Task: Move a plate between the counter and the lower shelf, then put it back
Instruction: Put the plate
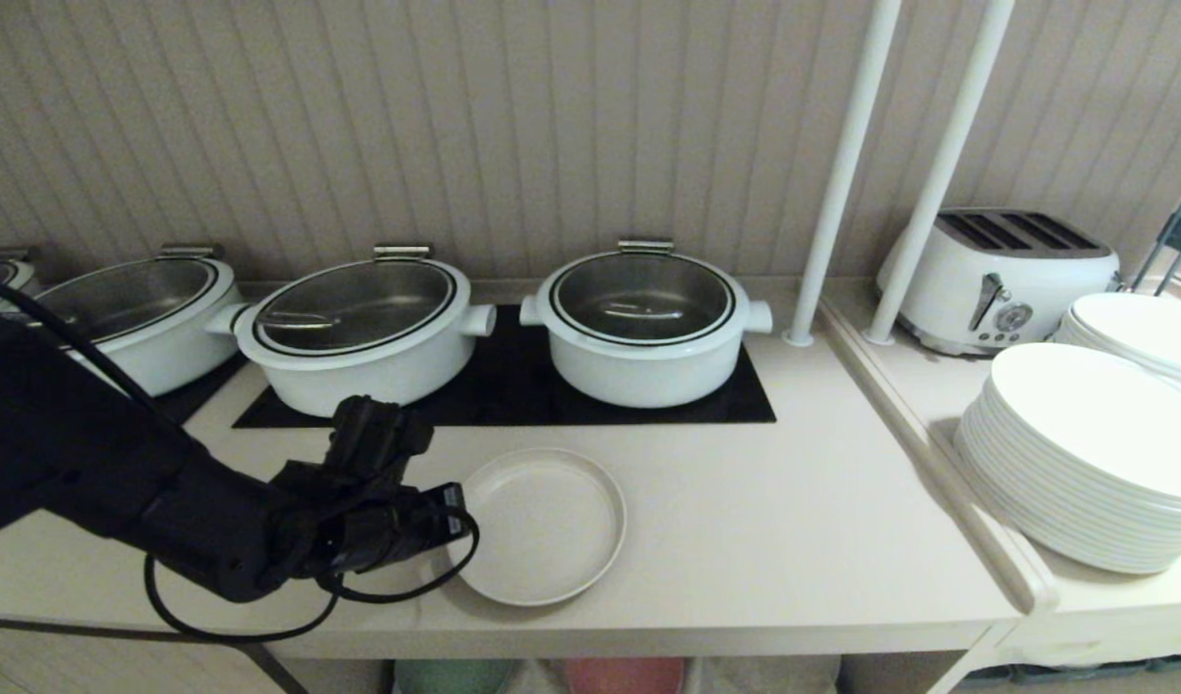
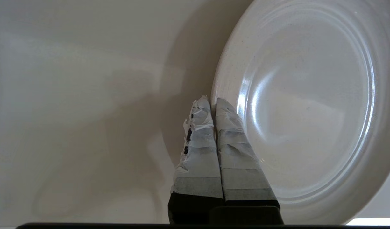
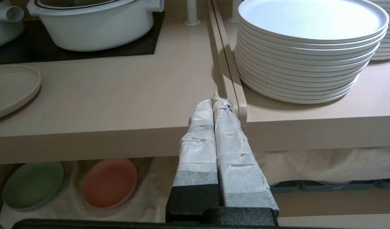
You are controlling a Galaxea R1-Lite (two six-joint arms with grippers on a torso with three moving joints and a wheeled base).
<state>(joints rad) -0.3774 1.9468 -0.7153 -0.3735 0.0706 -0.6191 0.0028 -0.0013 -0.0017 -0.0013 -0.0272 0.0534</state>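
Item: plate (image 1: pixel 542 525), small, round, cream, glossy, shallow raised rim; lies flat on the surface (image 1: pixel 792 501), lower centre of the head view, in front of the black hob panel (image 1: pixel 513 390) and near the front edge. Left hand (image 1: pixel 452 525): at the lower left of the head view, on a black arm reaching in from the left edge; its taped fingers (image 2: pixel 210 143) are pressed together with nothing between them, tips at the plate's left rim, hovering over or just touching it, which of the two I cannot tell. In the left wrist view the plate fills the right half of the frame, the paired fingers rising from the bottom centre beside its rim. Right hand (image 3: pixel 218 101): out of the head view, held off the surface's front edge, fingers together and empty, well apart from the plate, which shows at the far left of that view. Behind the plate: four white pots (image 1: pixel 643 323) with glass lids in a row across the upper middle. Upper right: white toaster (image 1: pixel 1000 280) and stacks of larger white dinner plates (image 1: pixel 1091 453) on the adjoining narrower top. Lower shelf (image 3: pixel 150 190), seen at the bottom left of the right wrist view: white cloth, with a green plate (image 3: pixel 32 184) and a pink plate (image 3: pixel 109 182) lying apart on it.
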